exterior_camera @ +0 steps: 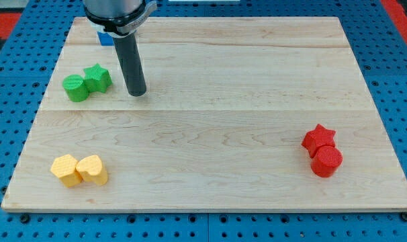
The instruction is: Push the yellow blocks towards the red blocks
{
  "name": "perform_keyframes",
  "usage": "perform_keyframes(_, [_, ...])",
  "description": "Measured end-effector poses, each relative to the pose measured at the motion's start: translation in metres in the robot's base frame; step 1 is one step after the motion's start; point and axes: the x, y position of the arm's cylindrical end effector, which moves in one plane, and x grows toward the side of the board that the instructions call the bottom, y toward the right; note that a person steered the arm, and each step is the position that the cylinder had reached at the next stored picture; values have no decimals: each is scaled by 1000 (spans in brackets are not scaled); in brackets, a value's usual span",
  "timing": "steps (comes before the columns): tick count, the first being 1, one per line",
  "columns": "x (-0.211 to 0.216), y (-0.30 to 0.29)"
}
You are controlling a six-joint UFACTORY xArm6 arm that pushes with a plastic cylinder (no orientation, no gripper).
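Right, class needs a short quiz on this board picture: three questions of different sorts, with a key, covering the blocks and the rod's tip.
1. True or false: my tip touches the yellow blocks.
2. Multiple choice: the red star and red cylinder sit near the view's A) top left B) right C) bottom left.
3. Fill in: just to the view's left of my tip sit the ____ blocks.

Key:
1. False. The yellow hexagon block and yellow heart-shaped block lie at the view's bottom left, apart from it.
2. B.
3. Green: the green star and green cylinder. A blue block peeks out behind the rod.
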Motion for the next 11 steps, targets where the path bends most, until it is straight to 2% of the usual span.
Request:
perform_keyframes(1, [0, 3])
perform_keyframes(2, [19, 24])
perform_keyframes(4, [38, 115])
perform_keyframes(5, [54, 26])
perform_keyframes(6, [104, -52])
perform_keyframes(7, [106, -144])
perform_keyframes(9, [162, -158])
perform_keyframes(11, [167, -79])
